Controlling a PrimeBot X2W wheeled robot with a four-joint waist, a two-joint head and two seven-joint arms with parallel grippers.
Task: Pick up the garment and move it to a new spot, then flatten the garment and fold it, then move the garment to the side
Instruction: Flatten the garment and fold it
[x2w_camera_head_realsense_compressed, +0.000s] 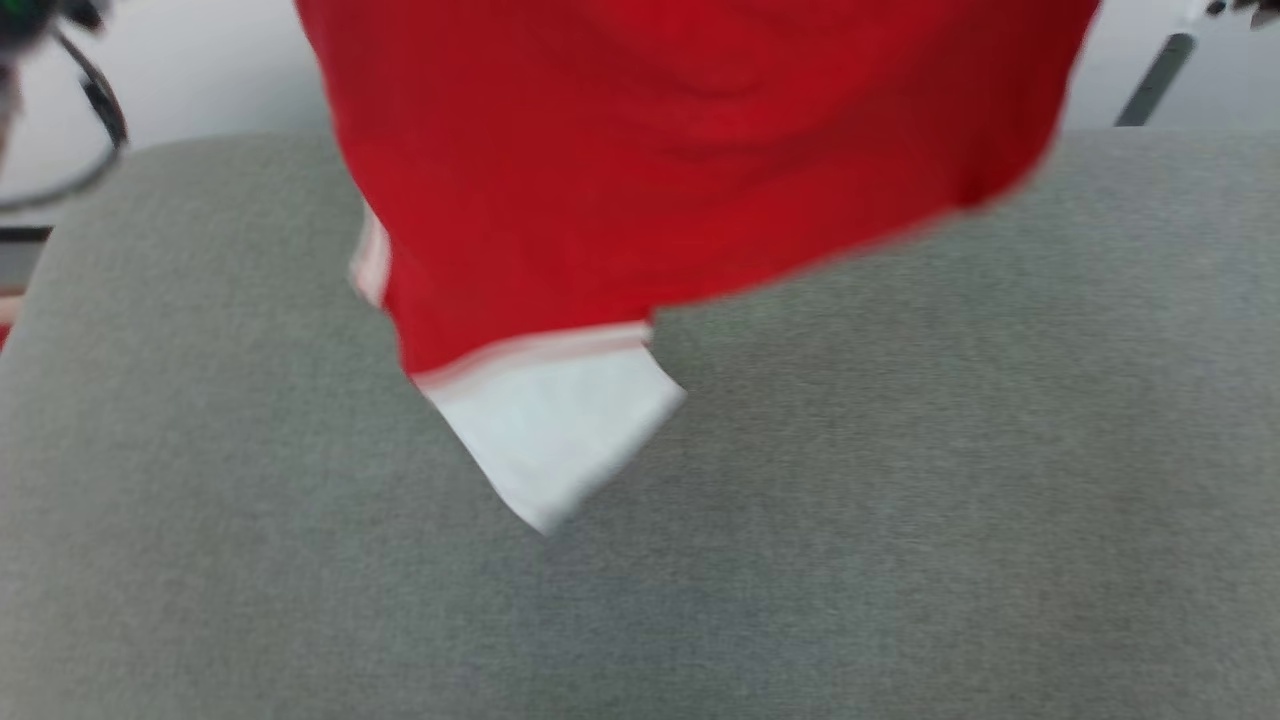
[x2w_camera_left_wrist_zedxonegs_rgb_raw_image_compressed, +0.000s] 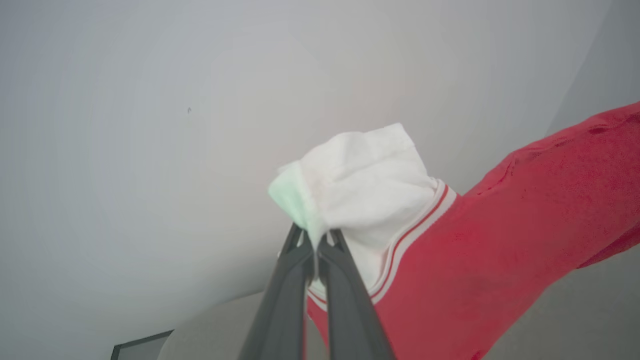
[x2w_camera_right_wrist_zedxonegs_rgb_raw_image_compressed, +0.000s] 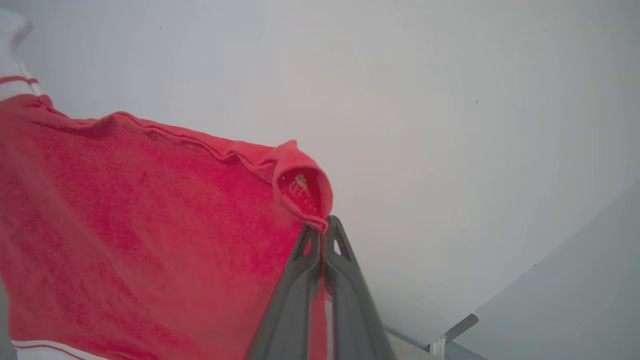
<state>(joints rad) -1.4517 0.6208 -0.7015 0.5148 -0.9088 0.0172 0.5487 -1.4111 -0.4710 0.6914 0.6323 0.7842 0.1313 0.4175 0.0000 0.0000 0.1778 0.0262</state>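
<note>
The garment (x2w_camera_head_realsense_compressed: 640, 160), a bright red jersey with white sleeves and striped trim, hangs in the air above the grey padded surface (x2w_camera_head_realsense_compressed: 900, 480). One white sleeve dangles lowest, just above the surface. My left gripper (x2w_camera_left_wrist_zedxonegs_rgb_raw_image_compressed: 316, 240) is shut on a bunched white sleeve of the garment (x2w_camera_left_wrist_zedxonegs_rgb_raw_image_compressed: 360, 185). Pinching a folded red edge of the garment (x2w_camera_right_wrist_zedxonegs_rgb_raw_image_compressed: 150, 225), my right gripper (x2w_camera_right_wrist_zedxonegs_rgb_raw_image_compressed: 322, 227) is shut too. The cloth stretches between the two grippers.
The grey padded surface spans the head view, its far edge meeting a pale wall (x2w_camera_head_realsense_compressed: 200, 70). A dark cable loop (x2w_camera_head_realsense_compressed: 95, 110) hangs at the upper left and a grey bar (x2w_camera_head_realsense_compressed: 1155, 80) at the upper right.
</note>
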